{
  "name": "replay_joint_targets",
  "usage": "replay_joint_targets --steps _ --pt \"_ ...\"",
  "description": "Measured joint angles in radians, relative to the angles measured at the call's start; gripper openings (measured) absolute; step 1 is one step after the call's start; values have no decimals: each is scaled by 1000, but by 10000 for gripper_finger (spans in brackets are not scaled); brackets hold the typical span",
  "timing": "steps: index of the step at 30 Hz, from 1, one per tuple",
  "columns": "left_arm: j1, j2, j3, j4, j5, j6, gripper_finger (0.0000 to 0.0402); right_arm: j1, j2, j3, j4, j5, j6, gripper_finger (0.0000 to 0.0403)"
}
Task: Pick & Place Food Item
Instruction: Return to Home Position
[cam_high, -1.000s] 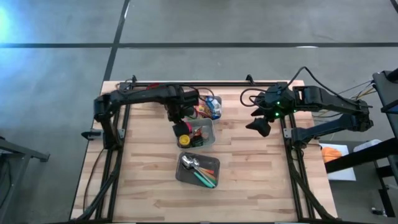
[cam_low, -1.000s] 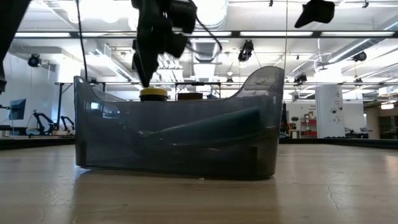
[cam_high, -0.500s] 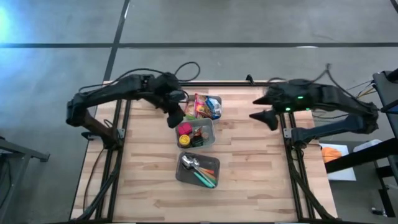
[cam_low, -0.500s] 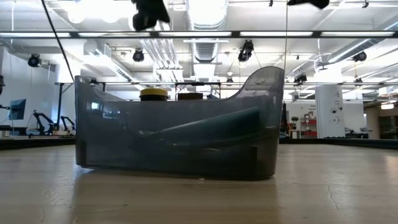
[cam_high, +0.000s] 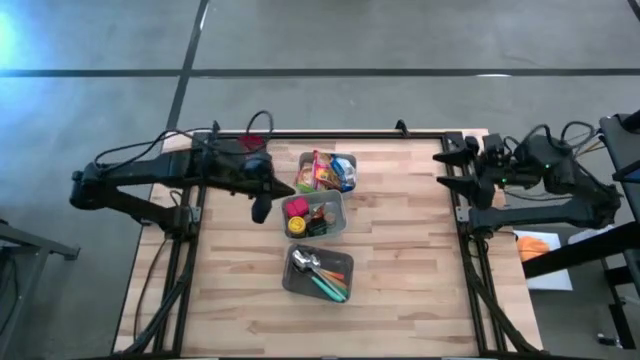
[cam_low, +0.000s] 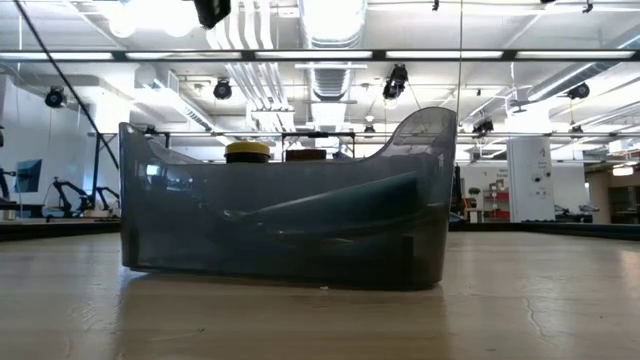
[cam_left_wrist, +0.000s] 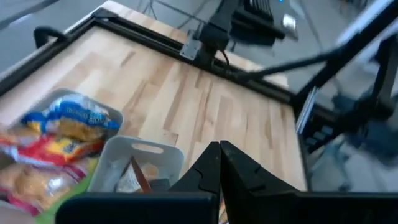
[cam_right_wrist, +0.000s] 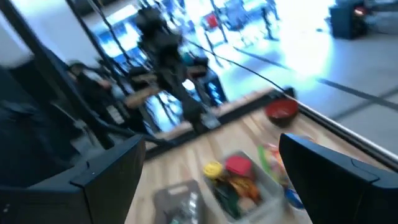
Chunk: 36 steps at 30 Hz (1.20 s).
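- Table (cam_high: 400, 280): wooden top with three bins in a line down the middle, running 12 to 6 o'clock.
- Left arm: a second ago it reached over the middle bin (cam_high: 343, 212) with its fingers down at the can. Now it is drawn back toward the table's 9 o'clock side.
- Left gripper (cam_high: 261, 210): hangs just off the middle bin's 9 o'clock wall, clear of it. Its wrist view shows the fingers pressed together with nothing between them.
- Right arm: also folded back since then, from over the table to the 2 o'clock edge.
- Right gripper (cam_high: 446, 170): fingers spread wide, empty.
- Reading: the can is let go and the placing looks done. Both arms appear to be heading home, with nothing left to carry.
- Dark bin (cam_high: 345, 262), at 6 o'clock in the line: holds spoons (cam_high: 305, 263).
- Snack packets (cam_high: 322, 172): fill the 12 o'clock bin.
- Red seasoning can (cam_high: 296, 207): sits in the middle bin's 10 o'clock corner, free of both grippers. From above it looks like a squarish pinkish-red block. A yellow-capped item (cam_high: 297, 226) stands just beside it at 6 o'clock.
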Motion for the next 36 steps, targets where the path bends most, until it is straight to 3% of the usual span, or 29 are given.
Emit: replay_joint_targets --steps 4,17,28,36 --pt "-3 -118 -159 122 -4 -96 10 0 -85 -142 139 -44 22 363" --pt "-126 -431 -668 585 5 -100 10 0 -189 -448 403 -88 47 363" --pt "-145 -617 -962 688 4 -99 10 0 -270 -545 450 -88 10 363" --pt "-145 -811 -1111 755 4 -97 10 0 -370 -628 502 -93 27 363"
